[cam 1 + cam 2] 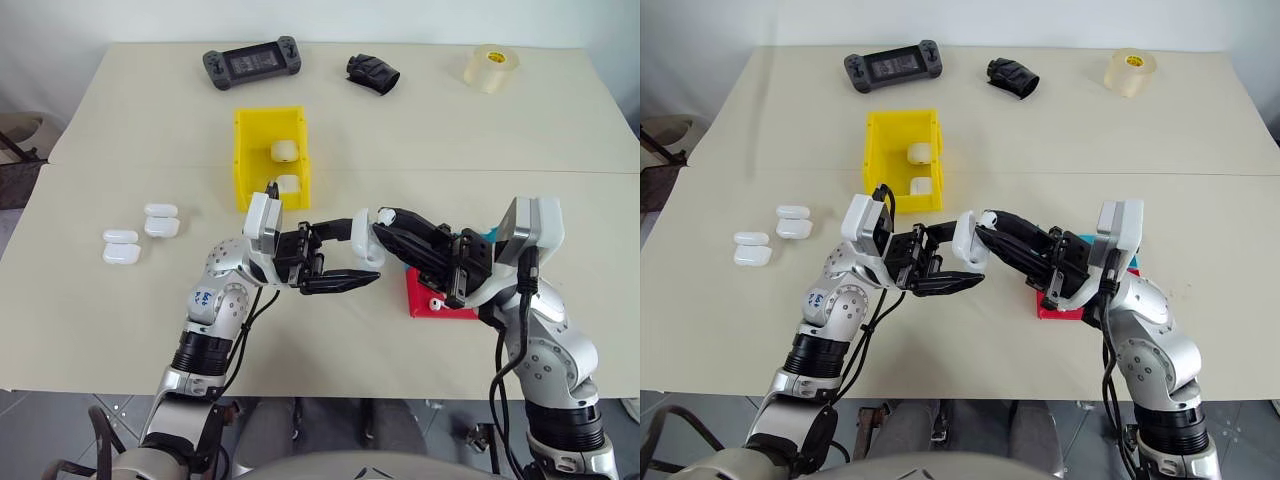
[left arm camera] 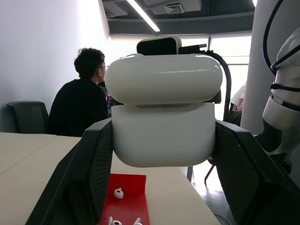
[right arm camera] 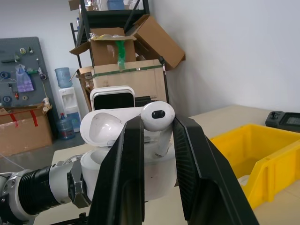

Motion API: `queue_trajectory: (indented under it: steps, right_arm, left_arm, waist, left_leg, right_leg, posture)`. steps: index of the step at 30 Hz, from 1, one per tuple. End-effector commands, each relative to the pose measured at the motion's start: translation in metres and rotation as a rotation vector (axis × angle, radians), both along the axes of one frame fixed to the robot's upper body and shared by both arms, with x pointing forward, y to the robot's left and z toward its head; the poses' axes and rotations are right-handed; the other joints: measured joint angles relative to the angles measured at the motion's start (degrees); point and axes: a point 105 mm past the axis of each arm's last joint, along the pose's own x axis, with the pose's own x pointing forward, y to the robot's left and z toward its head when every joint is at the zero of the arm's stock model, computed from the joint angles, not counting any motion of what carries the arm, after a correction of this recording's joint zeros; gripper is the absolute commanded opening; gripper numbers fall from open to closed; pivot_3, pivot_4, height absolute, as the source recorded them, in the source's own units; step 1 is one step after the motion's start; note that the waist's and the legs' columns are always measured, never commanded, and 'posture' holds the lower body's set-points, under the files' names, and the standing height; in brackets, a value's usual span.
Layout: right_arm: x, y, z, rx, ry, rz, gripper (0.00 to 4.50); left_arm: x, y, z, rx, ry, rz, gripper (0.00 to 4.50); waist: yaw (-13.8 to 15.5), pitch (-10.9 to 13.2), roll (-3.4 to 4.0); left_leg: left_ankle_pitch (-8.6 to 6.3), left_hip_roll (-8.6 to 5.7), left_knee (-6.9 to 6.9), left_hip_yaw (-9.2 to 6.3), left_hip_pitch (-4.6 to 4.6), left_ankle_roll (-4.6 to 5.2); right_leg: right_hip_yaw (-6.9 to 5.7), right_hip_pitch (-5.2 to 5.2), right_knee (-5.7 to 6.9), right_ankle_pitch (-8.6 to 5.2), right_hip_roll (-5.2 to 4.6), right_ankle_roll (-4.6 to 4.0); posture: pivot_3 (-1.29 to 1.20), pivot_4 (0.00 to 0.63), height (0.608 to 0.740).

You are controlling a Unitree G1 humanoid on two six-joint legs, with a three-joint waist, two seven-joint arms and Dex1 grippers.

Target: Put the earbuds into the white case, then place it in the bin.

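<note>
Right gripper pinches an earbud (stem half hidden) over the left gripper's clamped white case.

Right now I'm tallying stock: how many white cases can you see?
5: one open case held by the left gripper, two in the yellow bin at and, two on the table at and. More may be hidden.

Silver jointed arms, black cables, black fingers

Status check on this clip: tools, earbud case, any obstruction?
Left tool shut on open glossy white plastic case. Right tool shut on tiny white earbud, poised at case. Nothing blocking.
</note>
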Motion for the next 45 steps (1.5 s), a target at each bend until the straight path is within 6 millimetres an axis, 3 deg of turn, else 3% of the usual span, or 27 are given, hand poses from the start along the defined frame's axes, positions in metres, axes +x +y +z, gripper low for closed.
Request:
queue_trajectory:
  steps: [1,10,18,31,36,45]
  right_arm:
    - [0.001,-0.001,-0.001,-0.005,0.002,-0.002,0.49]
    - [-0.001,0.002,-0.005,-0.024,0.008,0.017,0.49]
    - [-0.001,-0.014,-0.004,-0.064,0.000,-0.016,0.49]
    - [-0.002,-0.008,-0.009,-0.098,0.025,0.043,0.49]
    - [0.002,0.003,0.000,-0.075,-0.004,0.070,0.49]
    - [0.003,0.012,-0.005,-0.078,0.001,0.079,0.49]
  left_arm:
    - [-0.009,-0.001,0.013,-0.043,-0.065,-0.028,2.78]
    - [-0.007,-0.001,0.015,-0.054,-0.067,-0.015,2.78]
    - [-0.006,0.000,0.015,-0.056,-0.071,0.004,2.78]
    - [-0.007,0.000,0.015,-0.054,-0.073,0.012,2.78]
    - [-0.009,-0.001,0.012,-0.046,-0.074,-0.004,2.78]
    - [-0.009,-0.002,0.012,-0.053,-0.070,-0.007,2.78]
  waist:
    - [0.01,0.00,0.00]
    - [0.01,0.00,0.00]
    - [0.02,0.00,0.00]
    - [0.05,0.00,0.00]
    - [0.00,0.00,0.00]
    - [0.02,0.00,0.00]
  left_leg:
    - [0.00,0.01,0.00,0.00,0.00,0.00]
    - [0.00,0.01,0.00,0.00,0.00,0.00]
    - [0.00,0.00,0.00,0.00,0.00,0.00]
    - [0.00,0.08,-0.01,0.00,-0.01,0.00]
    - [0.00,0.09,-0.01,0.00,0.00,0.00]
    - [0.00,0.21,-0.03,0.00,-0.01,0.00]
  right_leg:
    - [0.00,0.00,0.00,0.00,0.00,0.00]
    - [0.00,0.00,0.00,0.00,0.00,0.00]
    - [0.00,0.01,-0.02,0.00,0.00,0.00]
    - [0.00,0.01,-0.04,0.00,-0.01,0.00]
    - [0.00,0.00,-0.04,0.00,0.00,0.00]
    - [-0.02,0.00,-0.05,0.00,0.00,0.00]
  posture:
    - [0.00,0.150,0.740]
    - [0.00,0.150,0.740]
    - [0.00,0.150,0.740]
    - [0.00,0.150,0.740]
    - [0.00,0.150,0.740]
    - [0.00,0.150,0.740]
